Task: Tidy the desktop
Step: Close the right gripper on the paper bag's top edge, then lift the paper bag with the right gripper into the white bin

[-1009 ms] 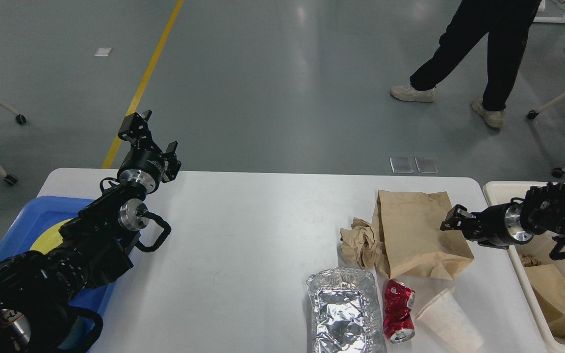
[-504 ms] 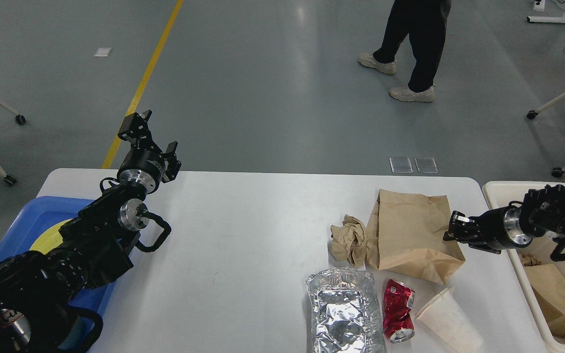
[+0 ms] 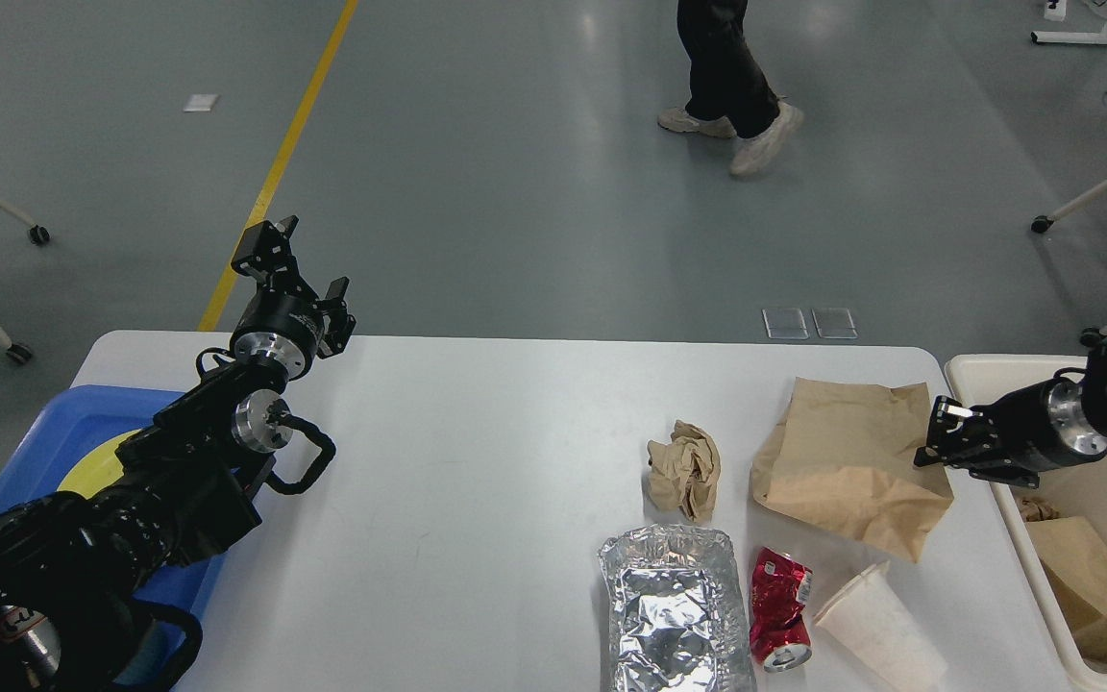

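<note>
Bare desktop [image 3: 477,461] lies open centre-left; paper bag [image 3: 847,461], foil tray [image 3: 674,605], can [image 3: 781,605] crowd right.

White, round-cornered desktop [image 3: 477,461] lies flat, rubbish cluttering its right half.

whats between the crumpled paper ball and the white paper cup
In the head view, the crushed red can lies between the crumpled paper ball and the white paper cup, right beside the cup.

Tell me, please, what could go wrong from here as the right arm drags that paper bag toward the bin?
The brown paper bag is held only by its right edge at the right gripper, so it may tear or slip free. It might also catch on the rim of the cream bin, or sweep against the white paper cup.
</note>
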